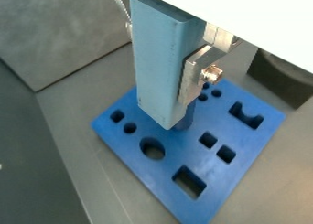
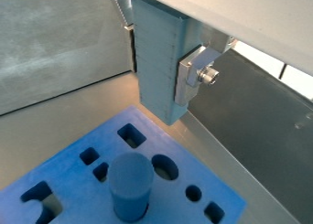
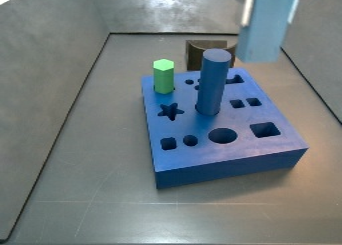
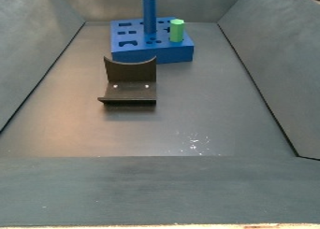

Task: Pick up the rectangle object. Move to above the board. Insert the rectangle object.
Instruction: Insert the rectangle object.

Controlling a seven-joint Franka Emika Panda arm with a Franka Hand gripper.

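Board [image 3: 221, 159]: big bright blue slab on the dark floor, top cut with star, round and square holes; also seen in a side view [image 4: 131, 51] at the far end of the enclosure, and below the block in both wrist views [image 1: 134, 145] [image 2: 61, 186].

Fixture [image 4: 129, 83]: dark L-shaped bracket on its base plate, on the floor nearer the camera than the board in that side view, apart from it; in a side view a dark shape shows behind the board at about 12 o'clock.

Rectangle object [image 1: 159, 58]: tall pale grey-blue block, upright, lifted clear of the board and hanging over it; in a side view [image 3: 271, 24] it sits high at about 1 o'clock from the board's centre, lower end above the board's far right area. Not in any hole.

Blue cylinder [image 3: 211, 81]: upright, standing in the board, near its middle.

Gripper [image 1: 184, 68]: above the board, jaws clamped on the rectangle object's sides; one silver finger [image 2: 193, 72] flat against the block's side. Opposite finger hidden.

Green hex peg [image 3: 163, 76]: short, upright in the board at about 10 o'clock from the cylinder.
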